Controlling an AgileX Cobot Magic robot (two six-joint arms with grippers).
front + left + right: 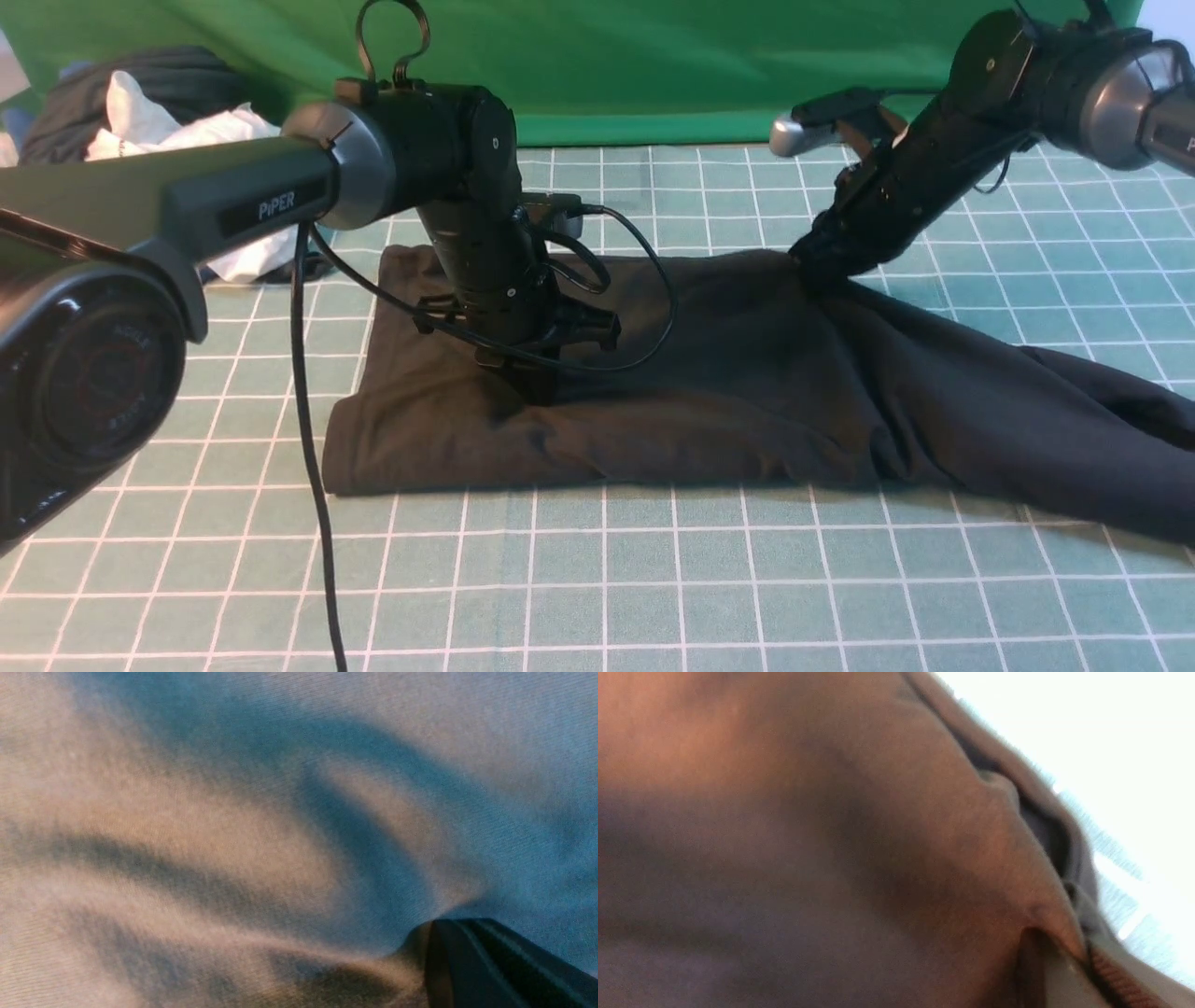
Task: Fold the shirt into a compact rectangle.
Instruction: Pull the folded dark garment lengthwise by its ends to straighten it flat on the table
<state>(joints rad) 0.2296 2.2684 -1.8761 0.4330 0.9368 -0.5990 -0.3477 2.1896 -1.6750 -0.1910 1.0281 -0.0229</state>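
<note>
closest to the lens, the left arm (140, 243) crosses a teal surface (597, 579) ruled in white squares. on it the shirt (747, 392) lies spread and wrinkled. left jaws are together, resting on the shirt's left half; right jaws are clamped on its far edge, tenting it up. behind the shirt hangs a green backdrop (653, 65); a heap of clothes (187, 84) sits beyond its left end.

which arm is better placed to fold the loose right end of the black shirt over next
Right, probably. The right hand is shut on the shirt at its far edge, beside the unfolded end trailing right. The left hand is down on the folded side, anchoring it.
</note>
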